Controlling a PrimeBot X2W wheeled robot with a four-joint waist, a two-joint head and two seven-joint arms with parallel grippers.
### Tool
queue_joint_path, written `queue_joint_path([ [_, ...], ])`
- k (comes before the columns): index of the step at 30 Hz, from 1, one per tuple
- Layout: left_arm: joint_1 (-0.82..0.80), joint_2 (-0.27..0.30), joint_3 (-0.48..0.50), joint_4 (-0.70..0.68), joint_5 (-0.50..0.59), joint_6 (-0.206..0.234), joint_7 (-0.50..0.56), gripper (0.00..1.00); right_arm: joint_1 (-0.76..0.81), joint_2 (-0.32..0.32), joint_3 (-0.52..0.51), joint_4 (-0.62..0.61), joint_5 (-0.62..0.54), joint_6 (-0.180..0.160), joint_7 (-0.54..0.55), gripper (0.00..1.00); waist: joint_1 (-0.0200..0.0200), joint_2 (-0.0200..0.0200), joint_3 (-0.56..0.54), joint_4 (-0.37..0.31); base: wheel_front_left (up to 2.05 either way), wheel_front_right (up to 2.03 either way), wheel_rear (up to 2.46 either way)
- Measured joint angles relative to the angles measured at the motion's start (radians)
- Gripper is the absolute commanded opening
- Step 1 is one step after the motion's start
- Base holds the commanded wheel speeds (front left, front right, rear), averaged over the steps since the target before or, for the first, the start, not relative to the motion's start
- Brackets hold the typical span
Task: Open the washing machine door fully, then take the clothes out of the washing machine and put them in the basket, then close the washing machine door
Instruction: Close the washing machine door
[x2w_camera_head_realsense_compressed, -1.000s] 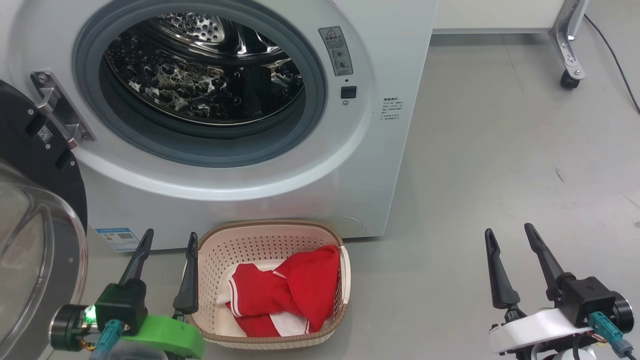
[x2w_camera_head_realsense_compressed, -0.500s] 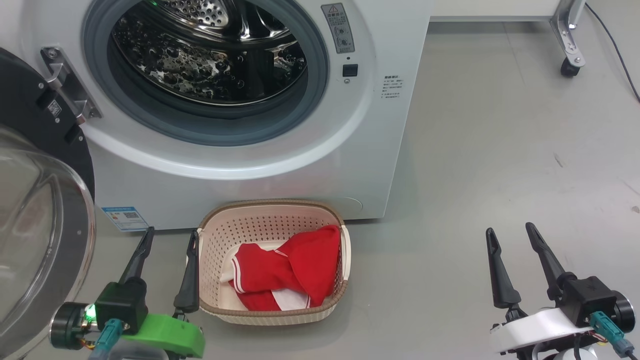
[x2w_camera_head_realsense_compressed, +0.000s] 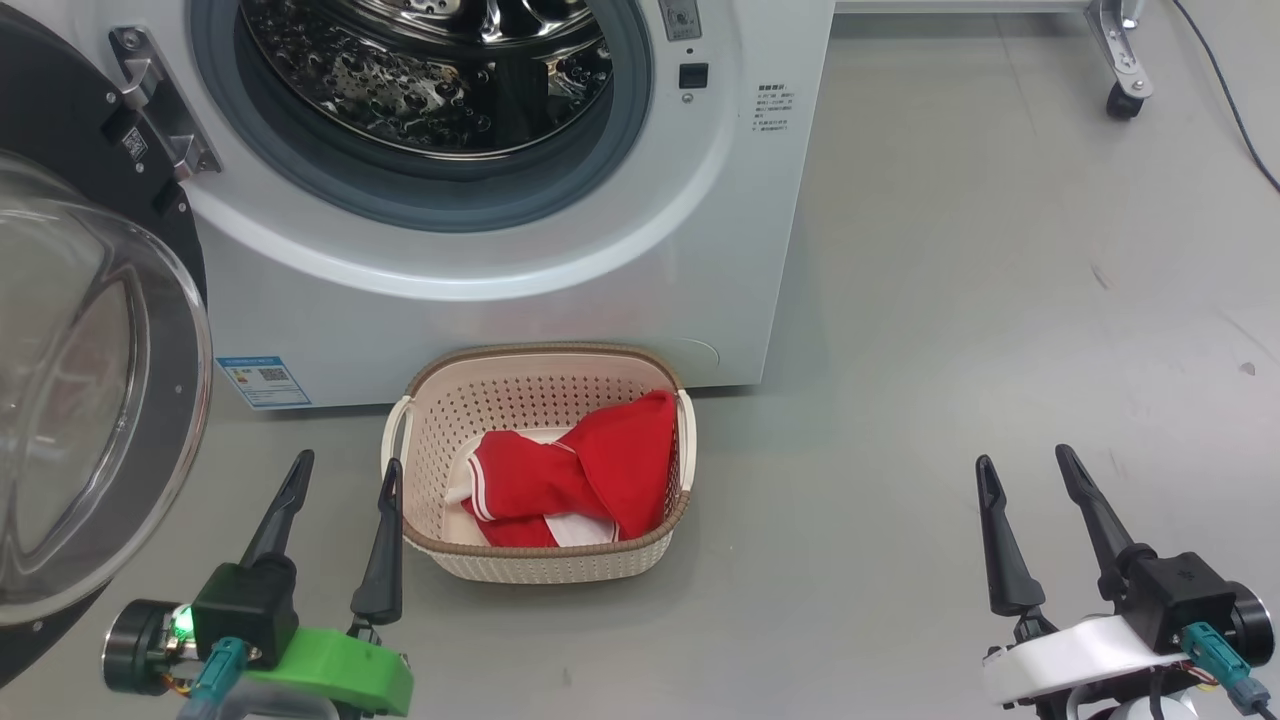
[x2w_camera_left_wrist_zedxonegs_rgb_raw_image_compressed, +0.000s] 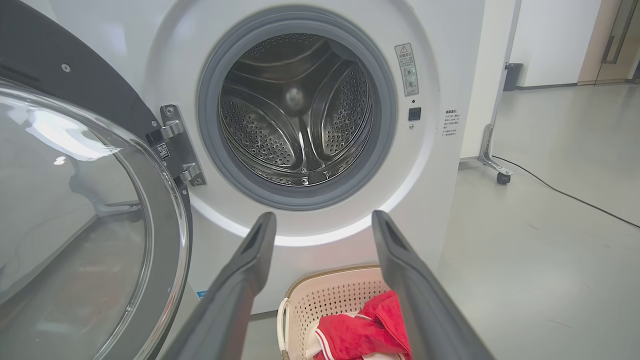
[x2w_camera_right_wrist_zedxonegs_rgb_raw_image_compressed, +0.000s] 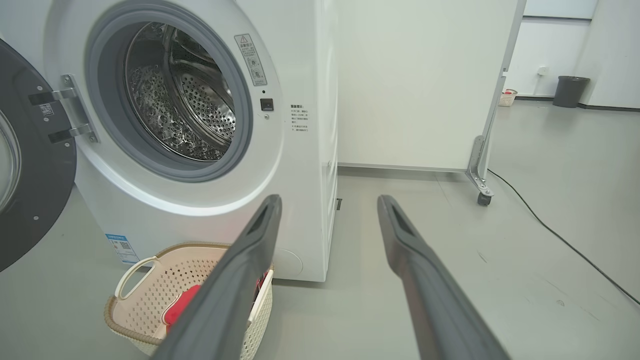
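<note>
While your left gripper (x2w_camera_head_realsense_compressed: 348, 460) sits between the washing machine door (x2w_camera_head_realsense_compressed: 80, 400) and the basket (x2w_camera_head_realsense_compressed: 545, 570), floor (x2w_camera_head_realsense_compressed: 900, 350) surrounds your right gripper (x2w_camera_head_realsense_compressed: 1025, 455). Both hold nothing, fingers spread.

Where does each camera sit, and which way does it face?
Head: on the head, facing forward and down at washer, basket and floor; left gripper and right gripper, open, at the bottom corners.
Left wrist: on the left wrist, facing the drum, open door at left; left fingers rise from below.
Right wrist: on the right wrist, facing the washer's right side and floor; right fingers rise from below.
Shared: all three show basket and clothes.
</note>
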Motion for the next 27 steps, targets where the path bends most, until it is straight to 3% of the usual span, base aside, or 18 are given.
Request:
queue_joint_path([
  [13, 0.0, 0.005, 0.003, -0.004, -0.001, -0.006, -0.006, 1.0, 0.0, -0.002, -0.003, 0.001, 0.0, -0.001, 0.0, 1.0, 0.0, 0.0, -0.007, 0.001, -0.71, 0.71, 0.0],
  [27, -0.003, 0.006, -0.01, -0.011, -0.001, -0.016, -0.013, 1.0, 0.0, -0.007, -0.014, -0.001, 0.002, -0.01, 0.0, 1.0, 0.0, 0.0, -0.001, 0.013, -0.19, 0.19, 0.0],
])
